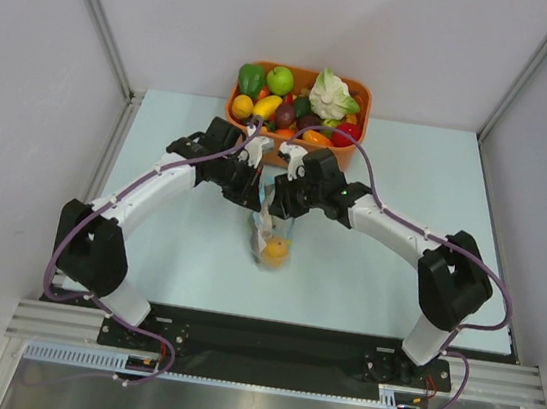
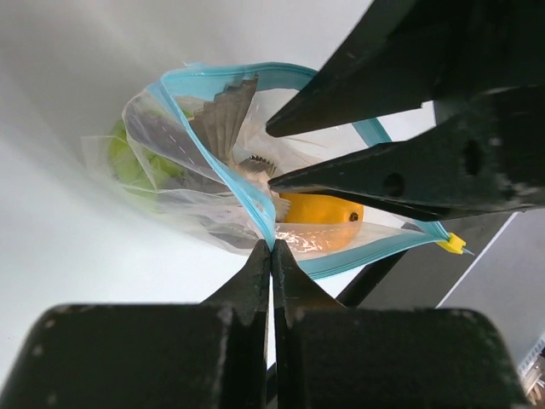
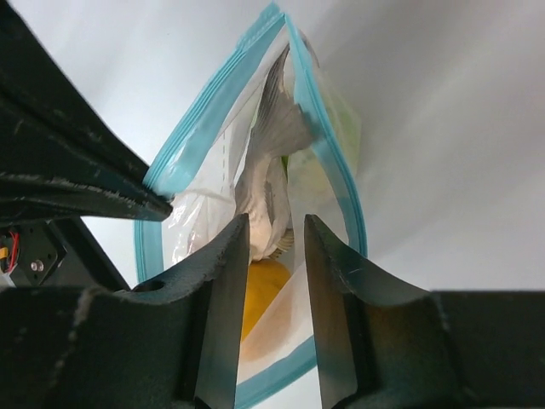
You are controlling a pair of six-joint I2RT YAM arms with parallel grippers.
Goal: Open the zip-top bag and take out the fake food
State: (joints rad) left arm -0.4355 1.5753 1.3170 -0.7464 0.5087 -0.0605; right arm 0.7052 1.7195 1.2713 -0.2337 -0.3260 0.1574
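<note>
The clear zip-top bag [image 1: 271, 237] is held up over the table's middle with its blue-edged mouth open. My left gripper [image 2: 272, 249] is shut on the blue zip strip [image 2: 255, 204] on one side of the mouth; it also shows in the top view [image 1: 254, 198]. My right gripper [image 3: 275, 234] is open, its fingertips [image 2: 281, 126] reaching into the mouth on either side of the grey fish [image 3: 271, 145]. The orange-yellow fruit [image 3: 262, 285] lies under the fish. The lime-green fruit [image 2: 128, 158] sits deeper in the bag.
An orange tub [image 1: 364, 93] of toy fruit and a cauliflower [image 1: 330, 96] stands just behind the two grippers. A yellow zip slider [image 2: 453, 244] sits at the end of the strip. White walls enclose the table on three sides.
</note>
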